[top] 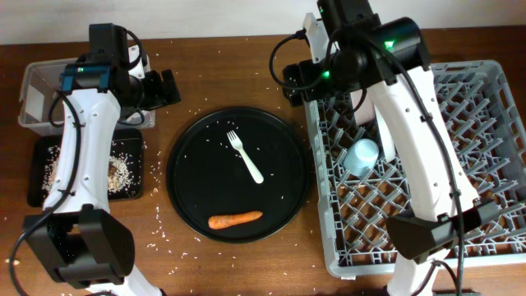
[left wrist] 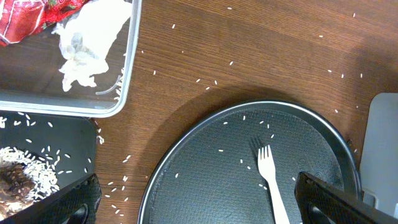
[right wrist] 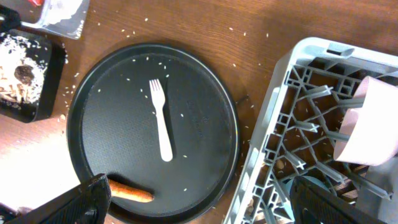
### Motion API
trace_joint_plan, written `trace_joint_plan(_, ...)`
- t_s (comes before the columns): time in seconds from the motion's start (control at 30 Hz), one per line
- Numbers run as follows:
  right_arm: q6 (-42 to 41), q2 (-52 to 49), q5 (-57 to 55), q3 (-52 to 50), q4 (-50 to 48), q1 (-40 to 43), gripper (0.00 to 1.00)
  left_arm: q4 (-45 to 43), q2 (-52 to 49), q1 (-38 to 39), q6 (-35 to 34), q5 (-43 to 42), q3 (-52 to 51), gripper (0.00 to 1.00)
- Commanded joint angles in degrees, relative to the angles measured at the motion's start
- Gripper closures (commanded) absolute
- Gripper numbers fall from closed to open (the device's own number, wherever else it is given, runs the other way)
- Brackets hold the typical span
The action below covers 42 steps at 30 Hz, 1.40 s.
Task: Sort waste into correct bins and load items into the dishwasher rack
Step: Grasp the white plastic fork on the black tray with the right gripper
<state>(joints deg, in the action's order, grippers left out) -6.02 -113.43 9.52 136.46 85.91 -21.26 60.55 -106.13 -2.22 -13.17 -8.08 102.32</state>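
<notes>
On the near part of the round black tray (top: 177,177), in the middle of the tabletop (top: 230,74), lies the orange carrot (top: 235,219). It is not yet sorted. A little farther on the same tray lies the white plastic fork (top: 245,156), with its tines toward the far edge. It is not yet loaded.

Along the right edge stands the dishwasher rack (top: 493,164). The light-blue cup (top: 362,156) is already inside it, near its left wall. The right wrist view also shows a pale round dish (right wrist: 367,124) standing between the pegs. I cannot tell if it is the plate or the bowl.

At the left edge, the shallow black tray (top: 41,177) already holds rice crumbs (top: 119,173) and the brown food scrap (right wrist: 25,73). Many loose grains are scattered on the round tray and on the wood around it.

In the far left corner, the clear tub (top: 33,82) holds the red wrapper (left wrist: 37,15) and the white napkin (left wrist: 84,43).

The left tool (left wrist: 199,208) hovers beside the tub, released and empty. The right tool (right wrist: 199,205) hovers by the far left corner of the rack, its fingers spread and holding nothing.

I judge that most of the work is done. The carrot, the fork and the scattered grains are left.
</notes>
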Motion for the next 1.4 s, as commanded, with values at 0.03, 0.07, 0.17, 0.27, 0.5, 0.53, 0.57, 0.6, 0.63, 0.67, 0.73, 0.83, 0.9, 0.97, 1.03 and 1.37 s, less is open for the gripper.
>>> trace_joint_plan(0.03, 0.0, -4.7, -0.8, -0.7, -0.4, -1.5, 0.10, -0.1, 0.9, 0.1, -0.5, 0.4, 0.9, 0.01)
trace_joint_plan(0.07, 0.0, -6.4, -1.2, -0.7, -0.5, -1.7, 0.10, -0.1, 0.9, 0.1, -0.5, 0.4, 0.9, 0.01)
trace_joint_plan(0.17, 0.0, -11.8, -0.9, -0.8, -0.8, -3.0, 0.13, -0.1, 0.9, 0.1, -0.5, 0.4, 0.9, 0.01)
trace_joint_plan(0.27, 2.3, -18.3, -0.7, -0.8, -3.5, -7.1, 0.15, -0.1, 0.9, 0.1, -0.5, 0.4, 0.9, 0.01)
trace_joint_plan(0.5, 13.3, -28.0, -3.7, -0.9, -7.5, -14.5, 0.25, -0.1, 0.9, 0.1, -0.5, 0.4, 0.9, 0.01)
trace_joint_plan(0.53, 13.3, -28.8, -3.8, -0.9, -7.5, -14.5, 0.25, -0.1, 0.9, 0.1, -0.5, 0.4, 0.9, 0.01)
trace_joint_plan(0.57, 13.3, -29.5, -3.8, -0.9, -7.5, -14.5, 0.26, -0.1, 0.9, 0.1, -0.5, 0.4, 0.9, 0.01)
trace_joint_plan(0.6, 13.3, -30.2, -4.5, -0.9, -7.5, -14.4, 0.28, -0.1, 0.9, 0.1, -0.5, 0.4, 0.9, 0.01)
trace_joint_plan(0.63, 13.3, -31.0, -4.7, -0.9, -7.8, -14.3, 0.29, -0.1, 0.9, 0.1, -0.5, 0.4, 0.9, 0.01)
trace_joint_plan(0.67, 13.3, -31.4, -4.7, -0.9, -8.4, -14.3, 0.29, -0.1, 0.9, 0.2, -0.5, 0.4, 0.9, 0.01)
trace_joint_plan(0.73, 13.3, -31.4, -4.7, -1.3, -9.2, -14.4, 0.30, 0.0, 0.9, 0.2, -0.5, 0.3, 0.9, 0.01)
trace_joint_plan(0.83, 13.3, -31.4, -4.6, -4.6, -12.0, -14.4, 0.37, -0.2, 0.9, 0.0, -0.5, 0.7, 0.9, 0.01)
trace_joint_plan(0.9, 13.2, -31.4, -4.6, -8.3, -14.5, -14.7, 0.39, -0.6, 0.9, -1.0, -0.6, 2.1, 0.9, 0.01)
trace_joint_plan(0.97, 13.1, -31.4, -4.7, -12.9, -17.4, -15.4, 0.43, -0.5, 0.9, -3.9, -5.7, 2.1, 0.9, 0.01)
trace_joint_plan(1.03, 12.8, -31.4, -5.3, -13.4, -17.6, -15.5, 0.49, -0.5, 0.9, -5.8, -7.0, 2.1, 0.9, 0.01)
trace_joint_plan(1.37, 4.6, -31.3, -5.3, -13.3, -15.0, -13.9, 0.96, -0.5, 0.9, -6.9, -7.0, 2.1, 0.9, 0.01)
